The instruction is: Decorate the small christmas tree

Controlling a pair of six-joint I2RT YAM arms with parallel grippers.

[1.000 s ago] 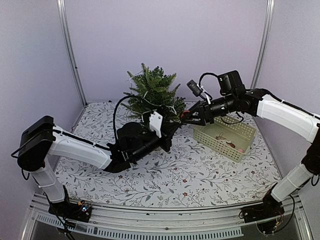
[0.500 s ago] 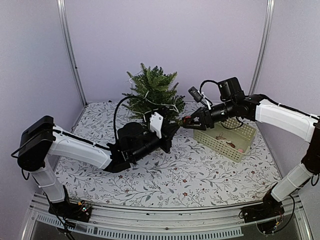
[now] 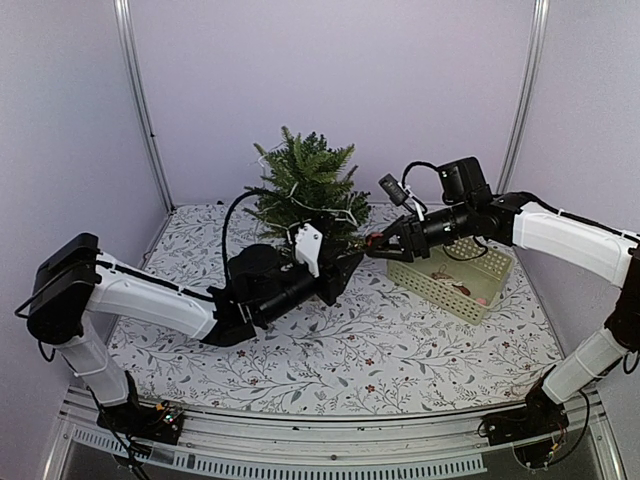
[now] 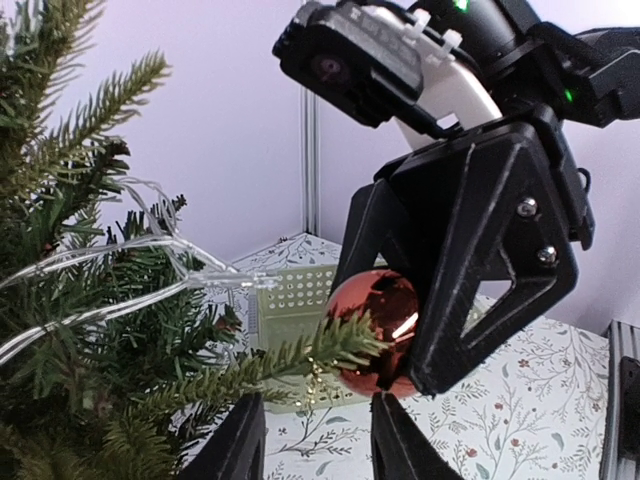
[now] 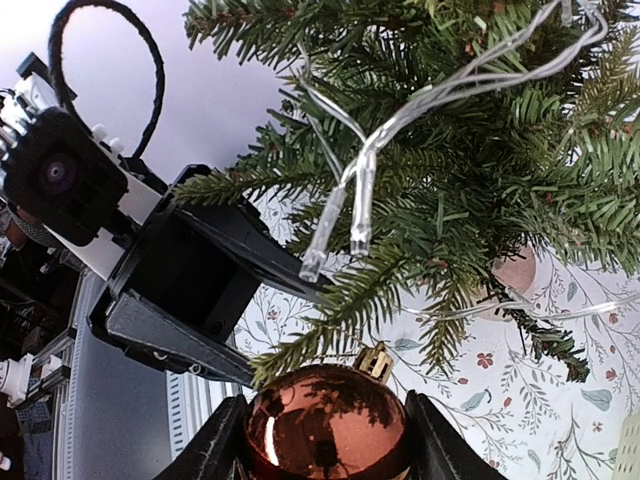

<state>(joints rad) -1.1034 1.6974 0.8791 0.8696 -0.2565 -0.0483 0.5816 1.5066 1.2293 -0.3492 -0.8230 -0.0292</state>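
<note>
The small christmas tree [image 3: 305, 190] stands at the back middle, with a clear string of lights [image 5: 360, 190] on its branches. My right gripper [image 3: 375, 243] is shut on a shiny red bauble [image 5: 325, 425] and holds it at the tip of a low right-hand branch [image 4: 280, 365]. The bauble's gold cap [image 5: 375, 362] touches the needles. My left gripper [image 3: 345, 265] is open and empty just below that branch, facing the bauble [image 4: 375, 315]. Its fingertips [image 4: 245, 440] sit under the branch tip.
A pale green perforated basket [image 3: 450, 275] with more ornaments lies to the right of the tree, under my right arm. The tree's tan base [image 5: 515, 270] stands on the floral tablecloth [image 3: 380, 340]. Frame posts and purple walls close the back.
My right gripper has lowered a little with the bauble, toward the branch tip. My left arm has shifted slightly and its gripper stays under the branch.
</note>
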